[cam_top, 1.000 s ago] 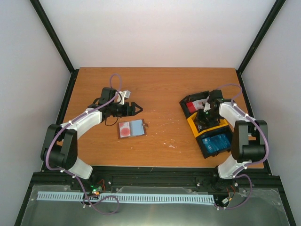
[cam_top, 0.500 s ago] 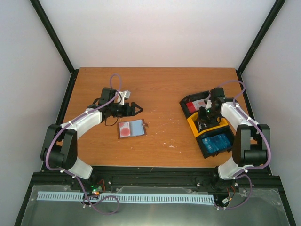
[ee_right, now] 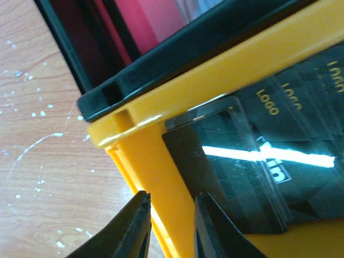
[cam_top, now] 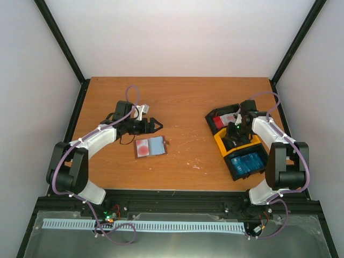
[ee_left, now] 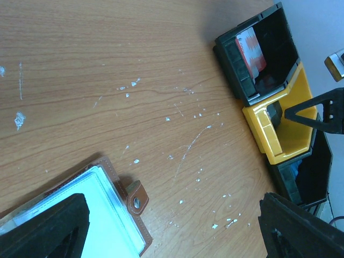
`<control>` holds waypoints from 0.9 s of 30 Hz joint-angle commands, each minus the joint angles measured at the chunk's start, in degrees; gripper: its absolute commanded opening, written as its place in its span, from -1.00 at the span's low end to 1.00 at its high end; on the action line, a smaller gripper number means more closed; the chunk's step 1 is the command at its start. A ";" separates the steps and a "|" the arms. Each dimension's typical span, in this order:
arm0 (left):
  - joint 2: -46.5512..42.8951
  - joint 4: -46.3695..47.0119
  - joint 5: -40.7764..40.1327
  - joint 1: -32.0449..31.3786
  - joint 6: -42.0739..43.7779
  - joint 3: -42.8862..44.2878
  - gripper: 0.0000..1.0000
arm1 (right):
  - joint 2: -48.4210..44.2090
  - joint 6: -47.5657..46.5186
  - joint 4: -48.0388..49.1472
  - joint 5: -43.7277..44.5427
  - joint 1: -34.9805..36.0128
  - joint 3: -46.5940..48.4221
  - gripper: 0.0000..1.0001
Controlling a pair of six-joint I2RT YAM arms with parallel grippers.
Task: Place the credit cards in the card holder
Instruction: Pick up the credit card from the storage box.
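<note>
The card holder (cam_top: 150,146) lies open on the table, a red card in its left half; its brown edge and clasp (ee_left: 136,196) show in the left wrist view. My left gripper (cam_top: 156,125) hovers just beyond it, open and empty. My right gripper (ee_right: 172,226) is low over the yellow tray (cam_top: 236,144), its jaws a little apart: one fingertip (ee_right: 134,223) outside the tray's wall, the other over the dark credit cards (ee_right: 258,161) inside. Nothing is held. A red and white card (ee_left: 251,51) stands in the far black tray (cam_top: 221,119).
A nearer black tray (cam_top: 247,163) holds blue cards. The three trays sit in a row at the table's right side. Black frame posts rise at the table's far corners. White specks mark the wood between holder and trays.
The right arm shifted slightly away from the bases over the yellow tray, and its jaws narrowed, then parted a little. The left arm and card holder have not moved.
</note>
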 commanded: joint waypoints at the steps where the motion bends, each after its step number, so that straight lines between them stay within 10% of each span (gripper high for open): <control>1: -1.60 0.41 0.30 -0.39 1.59 0.18 0.75 | 0.41 -0.22 0.58 6.14 -0.13 -0.68 -0.48; 27: -0.77 0.32 0.48 -0.39 1.83 0.86 0.75 | 9.73 -2.45 3.64 12.66 4.38 -0.26 -0.19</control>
